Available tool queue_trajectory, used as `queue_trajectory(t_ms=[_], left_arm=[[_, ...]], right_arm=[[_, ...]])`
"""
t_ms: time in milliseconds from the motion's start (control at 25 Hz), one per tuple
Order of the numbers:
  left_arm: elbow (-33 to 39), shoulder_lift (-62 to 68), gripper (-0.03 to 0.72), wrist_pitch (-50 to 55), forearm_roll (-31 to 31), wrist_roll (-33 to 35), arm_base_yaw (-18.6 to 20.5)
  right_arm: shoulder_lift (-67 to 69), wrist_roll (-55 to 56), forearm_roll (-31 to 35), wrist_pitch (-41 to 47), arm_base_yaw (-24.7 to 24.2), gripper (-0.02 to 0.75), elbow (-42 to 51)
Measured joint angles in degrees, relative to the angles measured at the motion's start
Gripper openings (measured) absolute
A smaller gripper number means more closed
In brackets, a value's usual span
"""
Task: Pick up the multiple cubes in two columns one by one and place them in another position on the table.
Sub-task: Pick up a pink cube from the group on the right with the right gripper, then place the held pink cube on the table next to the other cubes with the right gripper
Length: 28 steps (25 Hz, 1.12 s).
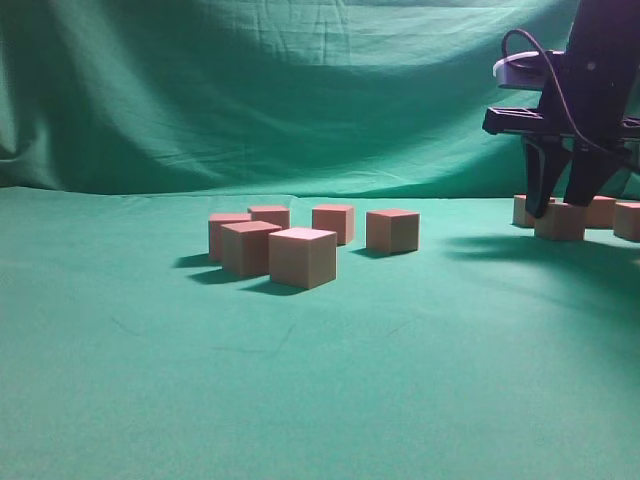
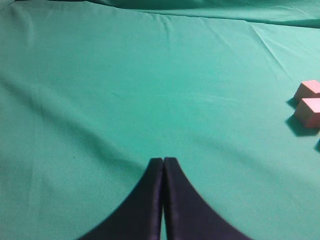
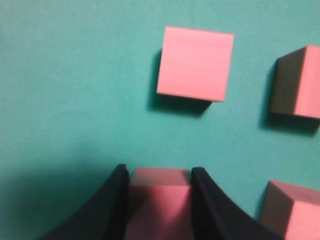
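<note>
At the right of the green table (image 1: 320, 400), my right gripper (image 1: 562, 203) reaches down over a cluster of cubes. Its two black fingers press the sides of one pinkish cube (image 3: 160, 200), which rests on the cloth (image 1: 560, 222). In the right wrist view, three more cubes lie around the gripper (image 3: 159, 172): one ahead (image 3: 196, 62), one at the far right (image 3: 300, 82) and one at the near right (image 3: 290, 212). Several cubes stand grouped mid-table, the nearest in front (image 1: 302, 257). My left gripper (image 2: 163, 160) is shut and empty over bare cloth, with two cubes (image 2: 309, 111) far to its right.
A draped green backdrop (image 1: 250, 90) rises behind the table. Between the middle group and the right cluster lies open cloth (image 1: 470, 260), and the table's front is bare cloth too. A cable (image 1: 545, 60) loops along the right arm.
</note>
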Motion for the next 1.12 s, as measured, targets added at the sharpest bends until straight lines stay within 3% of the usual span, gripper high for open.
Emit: queue_trajectory(t_ms=[280, 600, 840, 1120], left_arm=[[0.0, 0.0, 0.0, 0.0, 0.0, 0.0, 0.0], [0.0, 0.0, 0.0, 0.0, 0.0, 0.0, 0.0], [0.0, 0.0, 0.0, 0.0, 0.0, 0.0, 0.0], [0.0, 0.0, 0.0, 0.0, 0.0, 0.0, 0.0]], right_arm=[[-1.1, -0.1, 0.7, 4.9, 0.0, 0.266, -2.9], [-14.8, -7.6, 8.7, 15.9, 1.7, 0.266, -7.0], [-25.3, -11.4, 10.4, 17.9, 8.3, 0.266, -1.0], [-31.1, -15.3, 10.4, 13.9, 21.1, 0.266, 13.8]])
